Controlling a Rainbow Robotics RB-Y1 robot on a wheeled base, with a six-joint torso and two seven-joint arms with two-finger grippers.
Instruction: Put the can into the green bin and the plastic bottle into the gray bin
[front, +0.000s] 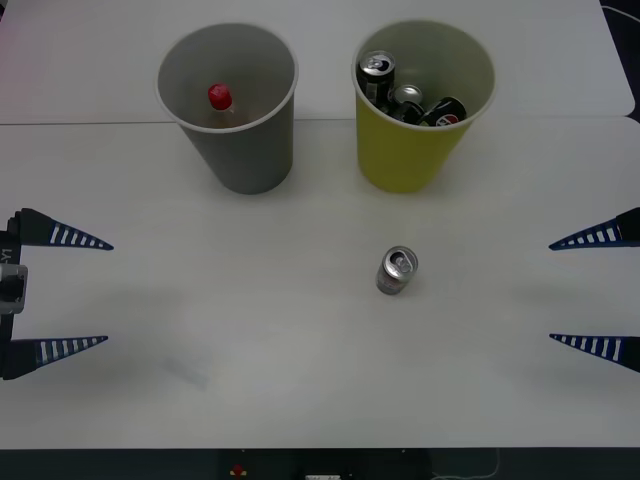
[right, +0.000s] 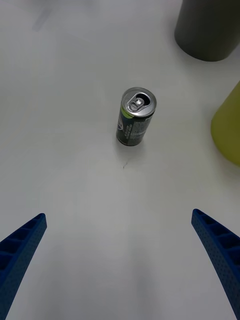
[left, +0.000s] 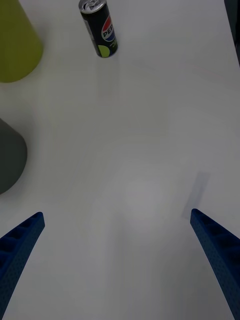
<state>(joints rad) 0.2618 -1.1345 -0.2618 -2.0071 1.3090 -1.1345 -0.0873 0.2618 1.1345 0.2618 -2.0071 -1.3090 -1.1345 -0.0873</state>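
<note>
A small black can (front: 396, 270) (right: 135, 117) (left: 100, 29) with a silver top and a Pepsi logo stands upright on the white table, in front of the green bin (front: 418, 110) (right: 229, 127) (left: 15, 45). Three more cans lie inside that bin. The plastic bottle (front: 221, 99), red cap up, stands inside the gray bin (front: 235, 120) (right: 210, 27) (left: 9, 157). My left gripper (front: 60, 290) (left: 117, 260) is open at the table's left edge. My right gripper (front: 595, 290) (right: 120, 255) is open at the right edge, facing the can from a distance.
The two bins stand side by side at the back of the table (front: 250, 350), gray on the left, green on the right. A seam between table tops runs behind them.
</note>
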